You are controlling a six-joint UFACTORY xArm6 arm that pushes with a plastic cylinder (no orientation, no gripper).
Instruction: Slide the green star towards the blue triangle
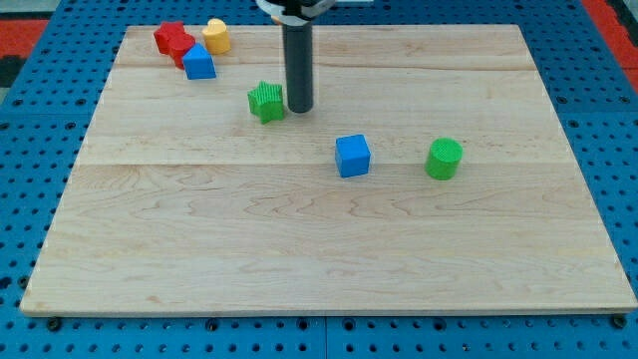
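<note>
The green star [266, 101] lies on the wooden board in the upper middle-left. My tip [299, 108] stands just to the star's right, very close to it or touching. The blue triangle [198, 63] sits up and to the left of the star, near the board's top-left corner, next to a red block [173, 41] and a yellow block [216, 36].
A blue cube [353, 156] lies near the board's middle, below and right of my tip. A green cylinder [445, 159] lies to the cube's right. The wooden board [319, 259] rests on a blue pegboard surface.
</note>
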